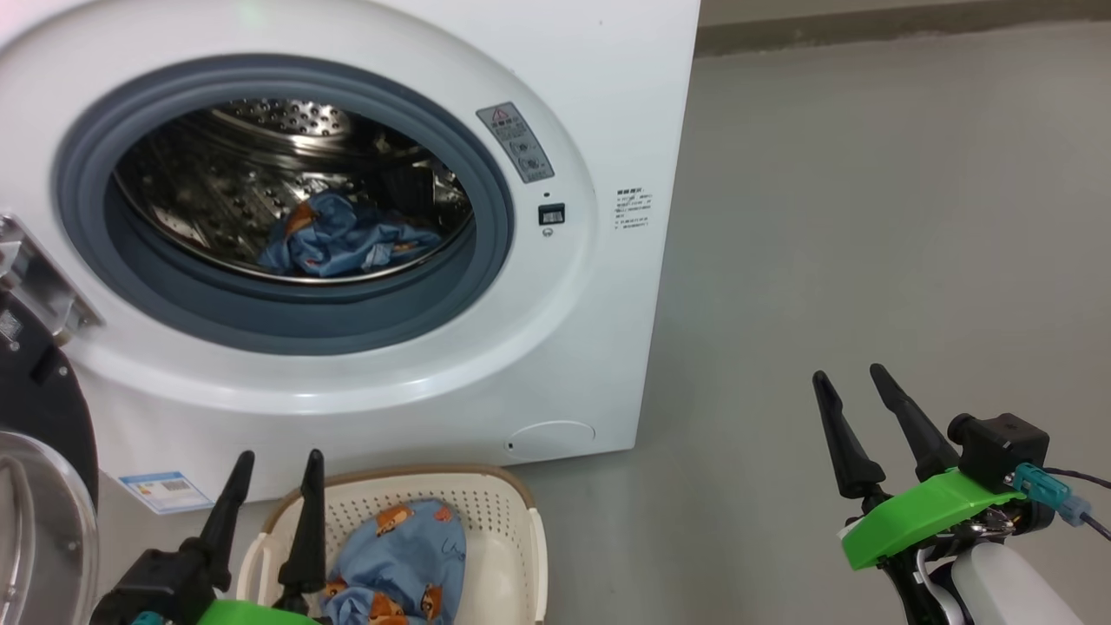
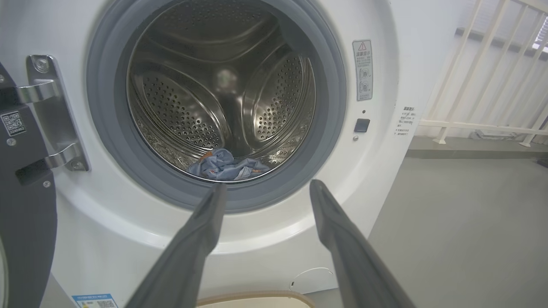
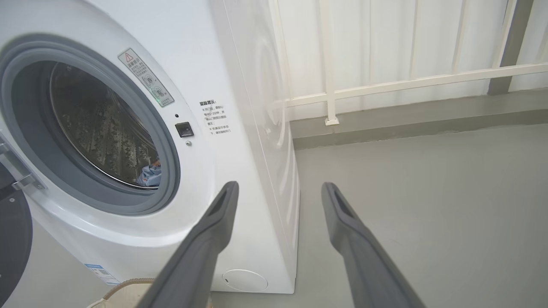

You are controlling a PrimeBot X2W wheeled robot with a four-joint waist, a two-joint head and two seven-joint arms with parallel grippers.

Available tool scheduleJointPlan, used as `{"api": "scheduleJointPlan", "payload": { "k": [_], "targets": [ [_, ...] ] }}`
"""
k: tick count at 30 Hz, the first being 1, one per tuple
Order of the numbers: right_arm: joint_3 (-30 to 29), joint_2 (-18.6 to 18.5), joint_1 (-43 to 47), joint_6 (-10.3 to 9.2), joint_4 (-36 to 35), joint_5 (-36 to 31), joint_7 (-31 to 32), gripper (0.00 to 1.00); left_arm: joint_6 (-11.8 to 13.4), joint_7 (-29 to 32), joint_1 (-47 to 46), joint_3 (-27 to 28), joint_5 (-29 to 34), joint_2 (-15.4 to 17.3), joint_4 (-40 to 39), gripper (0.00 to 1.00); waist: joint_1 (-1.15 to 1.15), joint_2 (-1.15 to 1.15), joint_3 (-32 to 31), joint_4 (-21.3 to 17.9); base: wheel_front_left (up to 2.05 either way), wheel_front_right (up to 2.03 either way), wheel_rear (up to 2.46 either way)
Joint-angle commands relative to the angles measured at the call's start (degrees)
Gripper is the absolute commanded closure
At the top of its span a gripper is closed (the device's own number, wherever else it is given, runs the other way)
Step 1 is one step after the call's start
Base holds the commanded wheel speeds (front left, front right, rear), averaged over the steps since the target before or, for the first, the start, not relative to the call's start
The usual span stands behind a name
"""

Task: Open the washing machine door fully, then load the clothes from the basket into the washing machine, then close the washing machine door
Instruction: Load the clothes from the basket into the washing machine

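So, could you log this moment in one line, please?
door open | clothes in drum and basket | left tool open | right tool open

Soft, even daylight is filling all three of my views, looking brightest at the pale panels behind the white railing [image 3: 385, 83] and leaving only faint shadows on the grey floor [image 1: 868, 217]. The steel drum [image 2: 214, 85] is throwing back small glints and smeared reflections, and the washing machine door [image 1: 35, 521] is catching a pale sheen on its glass. My wrist views are bowing straight edges near the borders, and my own fingers [image 2: 188, 248] are looking soft and blurred up close.
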Motion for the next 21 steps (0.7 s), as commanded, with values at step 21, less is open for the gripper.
{"api": "scheduleJointPlan", "payload": {
  "k": [21],
  "targets": [
    [-1.83,2.56,-6.73,0.26,-2.98,-5.53,-0.46,0.0,-2.95,3.68,-13.92,0.1,-3.28,2.77,18.95,0.0,0.0,0.0,15.4,-1.98,0.0,0.0,0.0]
  ]
}}
